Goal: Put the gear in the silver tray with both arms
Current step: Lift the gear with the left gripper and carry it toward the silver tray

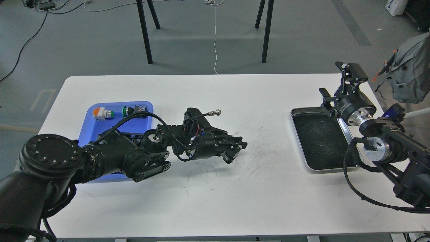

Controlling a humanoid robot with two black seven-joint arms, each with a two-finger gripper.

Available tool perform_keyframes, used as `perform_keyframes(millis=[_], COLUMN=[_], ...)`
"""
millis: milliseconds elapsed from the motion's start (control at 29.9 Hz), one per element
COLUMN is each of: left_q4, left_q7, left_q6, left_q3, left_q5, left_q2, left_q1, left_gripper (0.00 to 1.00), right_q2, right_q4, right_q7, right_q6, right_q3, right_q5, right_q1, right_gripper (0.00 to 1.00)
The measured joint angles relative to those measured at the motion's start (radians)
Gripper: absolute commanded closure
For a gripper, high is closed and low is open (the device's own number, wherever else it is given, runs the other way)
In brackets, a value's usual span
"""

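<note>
While the left gripper [237, 149] sits mid-desk, grip state unclear, the silver tray [299, 141] lies well apart by the right edge; right gripper [336, 85] spread wide at its far corner.

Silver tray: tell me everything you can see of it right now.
The silver tray is a rectangular, shiny metal tray with rounded corners and a raised rim. Its dark inner bottom is scratched and holds nothing that I can see. It lies flat on the white table, near the right end. The right arm crosses in front of its right edge, and the right claw hangs by its far right corner; contact cannot be told.
</note>
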Motion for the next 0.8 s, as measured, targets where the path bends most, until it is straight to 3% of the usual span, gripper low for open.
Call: perform_keyframes(millis=[267,802], left_q4=[0.0,-0.004], left_q7=[0.0,0.0], left_q6=[-0.018,-0.026], left_q3=[-0.009,-0.082], left_q5=[-0.021,-0.12], left_q2=[0.0,0.0], left_q1=[0.022,-0.016], left_gripper=[0.6,0.48], right_q2=[0.0,-0.003], right_q4=[-0.003,-0.002], right_q7=[0.0,-0.004], right_q6=[0.0,0.005], right_q3=[0.0,0.0], right_q5=[-0.003,-0.009], right_q1=[0.001,0.0], right_gripper=[0.01,0.01])
